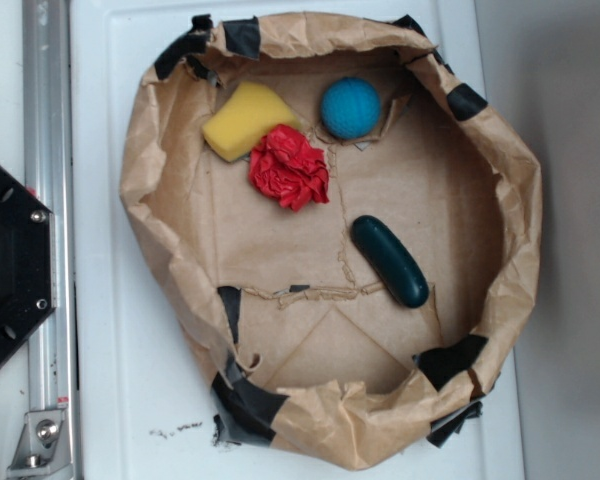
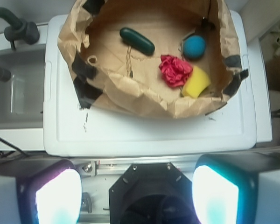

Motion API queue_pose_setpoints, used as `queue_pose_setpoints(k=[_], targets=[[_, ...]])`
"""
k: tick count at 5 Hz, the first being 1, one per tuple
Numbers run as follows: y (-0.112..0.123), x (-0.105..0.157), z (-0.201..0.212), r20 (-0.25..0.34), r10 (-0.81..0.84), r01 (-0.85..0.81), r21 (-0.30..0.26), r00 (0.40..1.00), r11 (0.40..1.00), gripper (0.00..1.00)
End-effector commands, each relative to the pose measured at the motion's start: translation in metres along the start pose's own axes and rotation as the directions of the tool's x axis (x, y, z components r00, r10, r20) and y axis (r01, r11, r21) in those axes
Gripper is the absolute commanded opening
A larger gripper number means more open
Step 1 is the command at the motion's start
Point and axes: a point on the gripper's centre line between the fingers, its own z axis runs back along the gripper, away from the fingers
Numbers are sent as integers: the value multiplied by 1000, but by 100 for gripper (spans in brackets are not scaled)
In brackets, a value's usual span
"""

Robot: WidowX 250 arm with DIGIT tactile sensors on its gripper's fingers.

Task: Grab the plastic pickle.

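Note:
The plastic pickle [image 1: 391,261] is dark green and glossy. It lies slanted on the floor of a brown paper nest [image 1: 170,180], right of the middle. In the wrist view the pickle [image 2: 137,40] shows near the top, inside the paper ring. My gripper [image 2: 136,196] hangs high above the robot base, well short of the nest, and it is open with nothing between its two bright pads [image 2: 56,198]. The gripper does not appear in the exterior view.
A blue textured ball [image 1: 351,107], a yellow sponge block [image 1: 248,119] and a crumpled red wad [image 1: 289,167] share the nest's far part. The crumpled paper walls with black tape patches [image 1: 242,400] rise around the rim. The black robot base [image 1: 10,262] and a metal rail [image 1: 48,120] stand at left.

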Motion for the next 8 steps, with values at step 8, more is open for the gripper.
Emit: queue_pose_setpoints(k=[8], targets=[[-6,167,-196,-76,-820,820,-40,568,571,100]])
